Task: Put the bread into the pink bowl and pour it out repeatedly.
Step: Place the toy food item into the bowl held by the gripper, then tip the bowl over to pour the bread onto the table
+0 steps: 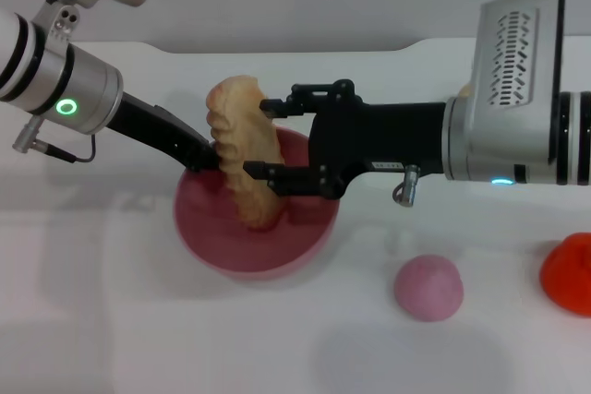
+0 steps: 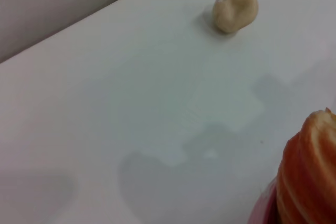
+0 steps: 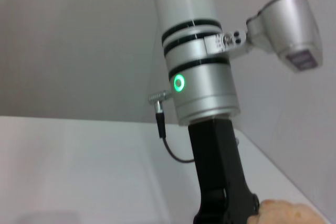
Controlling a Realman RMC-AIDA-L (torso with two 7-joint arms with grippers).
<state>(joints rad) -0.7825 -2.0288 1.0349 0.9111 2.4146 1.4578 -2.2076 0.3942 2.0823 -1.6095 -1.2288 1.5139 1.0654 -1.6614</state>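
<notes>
The pink bowl [image 1: 249, 248] sits on the white table in the middle of the head view. My right gripper [image 1: 261, 138] reaches in from the right and is letting go of the bread [image 1: 242, 149], which stands on end over the bowl with its lower tip inside. My left gripper [image 1: 211, 161] comes in from the left and grips the bowl's far-left rim, partly hidden behind the bread. The left wrist view shows the bread's orange ridges [image 2: 307, 171] and a sliver of the bowl's rim [image 2: 265, 211]. The right wrist view shows the bread's end [image 3: 286, 212].
A small solid pink dome [image 1: 428, 287] lies to the right of the bowl, and a red object [image 1: 568, 272] sits at the right edge. A beige knotted lump [image 2: 235, 9] lies near the table's back edge. The left arm [image 3: 202, 77] fills the right wrist view.
</notes>
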